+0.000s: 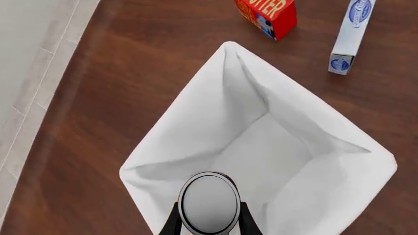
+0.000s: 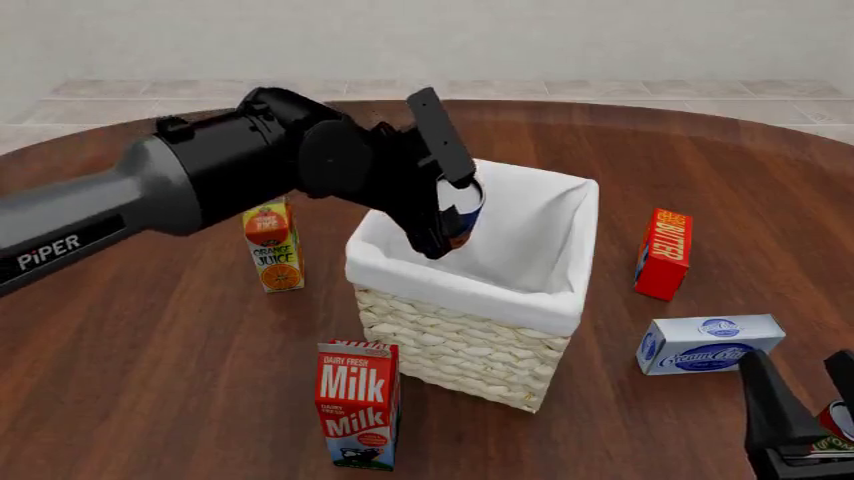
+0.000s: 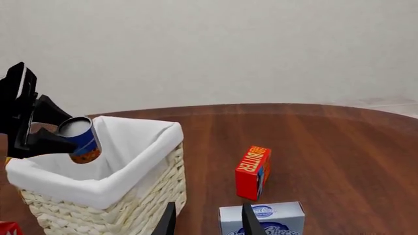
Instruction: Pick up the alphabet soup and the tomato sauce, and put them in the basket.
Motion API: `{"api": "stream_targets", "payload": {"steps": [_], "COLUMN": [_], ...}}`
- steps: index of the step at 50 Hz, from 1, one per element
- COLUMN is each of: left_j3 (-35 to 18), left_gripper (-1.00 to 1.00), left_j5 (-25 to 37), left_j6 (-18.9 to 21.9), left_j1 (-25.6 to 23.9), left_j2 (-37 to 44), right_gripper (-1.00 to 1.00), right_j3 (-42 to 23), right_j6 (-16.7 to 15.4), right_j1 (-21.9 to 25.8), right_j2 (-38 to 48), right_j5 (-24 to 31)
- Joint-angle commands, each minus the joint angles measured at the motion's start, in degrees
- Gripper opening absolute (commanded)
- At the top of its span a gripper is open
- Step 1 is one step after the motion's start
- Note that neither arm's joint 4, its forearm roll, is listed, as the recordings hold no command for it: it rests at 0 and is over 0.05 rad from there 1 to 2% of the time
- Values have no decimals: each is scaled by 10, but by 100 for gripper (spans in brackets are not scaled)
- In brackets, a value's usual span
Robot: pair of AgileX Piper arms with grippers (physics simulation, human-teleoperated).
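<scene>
The alphabet soup (image 2: pixel 463 214), a short blue-labelled can with a silvery top (image 1: pixel 209 201), hangs tilted over the basket (image 2: pixel 470 330). My left gripper (image 2: pixel 451 216) is shut on it; the can (image 3: pixel 80 139) sits just above the basket's opening, toward its left side. The basket's white liner (image 1: pixel 261 147) opens right below the can. My right gripper (image 2: pixel 798 362) is low at the table's front right, fingers apart, nothing between them in the right wrist view (image 3: pixel 209 209). A sliver of the red-labelled tomato sauce (image 2: pixel 838 412) shows at the frame edge beside that gripper.
A red butter box (image 2: pixel 663 253) stands right of the basket, with a cream cheese box (image 2: pixel 707 343) lying in front of it. An orange juice carton (image 2: pixel 271 245) stands left of the basket, and a milk carton (image 2: pixel 358 405) at its front left.
</scene>
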Motion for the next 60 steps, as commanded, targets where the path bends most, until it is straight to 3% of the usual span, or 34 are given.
{"api": "stream_targets", "payload": {"steps": [1,17,18,60], "left_j3": [-12,-27,-32,-75], "left_gripper": [-100,-100,100,100], "left_j5": [1,7,8,29], "left_j6": [17,13,11,2], "left_j1": [-3,-7,-4,1], "left_j2": [14,29,32,8], "right_gripper": [100,100,100,100], "right_j3": [0,0,0,0], "right_j6": [5,9,9,5], "right_j1": [0,-2,-2,-1], "right_j2": [0,0,0,0], "right_j5": [-2,-4,-4,-4]}}
